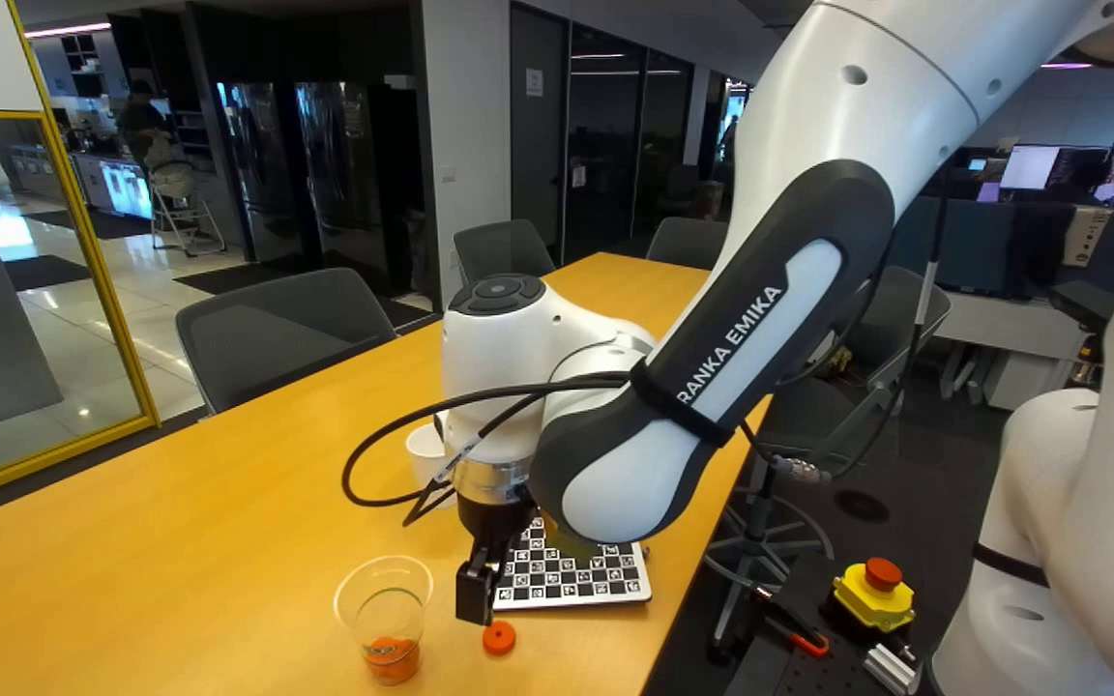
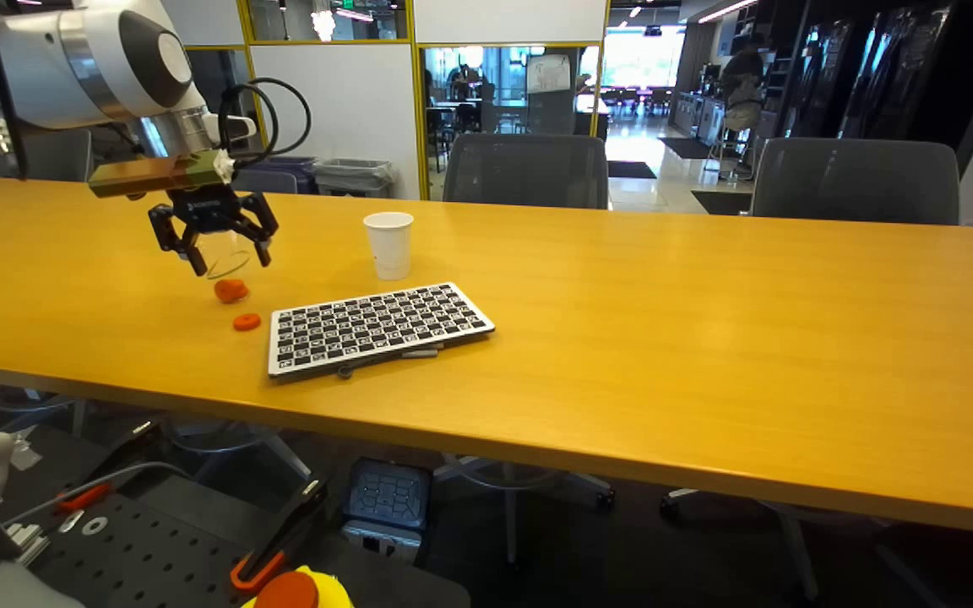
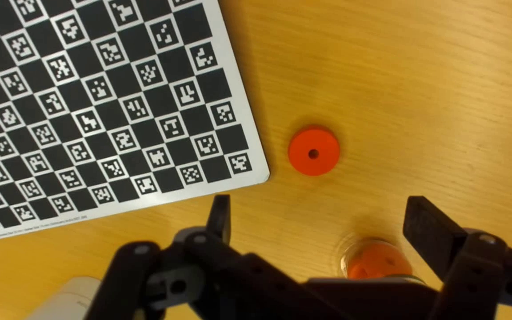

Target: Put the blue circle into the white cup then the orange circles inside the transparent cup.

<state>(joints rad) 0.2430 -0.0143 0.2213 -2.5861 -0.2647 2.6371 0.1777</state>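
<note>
The claw (image 2: 232, 263) is spread wide, holding nothing. One orange circle (image 3: 313, 143) lies on the worktop (image 2: 664, 338), still to do. Near it, the clear cup (image 1: 381, 607) has orange circles (image 1: 393, 660) inside already. Farther off stands the white cup (image 2: 390, 247). I see no blue circle; maybe it's in there, done.

arm (image 1: 746, 362): glossy white rounded shells (image 1: 842, 116) dotted with small grey plugs (image 1: 854, 74); black side panel (image 1: 813, 211) bearing white lettering (image 1: 733, 340), "ranka emika", running up from a black strap (image 1: 681, 406). wrist (image 1: 489, 377): dark button cap (image 1: 497, 294), silver metal collar (image 1: 491, 481), looping black cables (image 1: 518, 391), a green-and-brown oblong bar (image 2: 157, 174). gripper (image 2: 231, 263) black and angular, two jointed fingers (image 3: 436, 235), studded with pale round pin heads (image 3: 199, 239).
</note>
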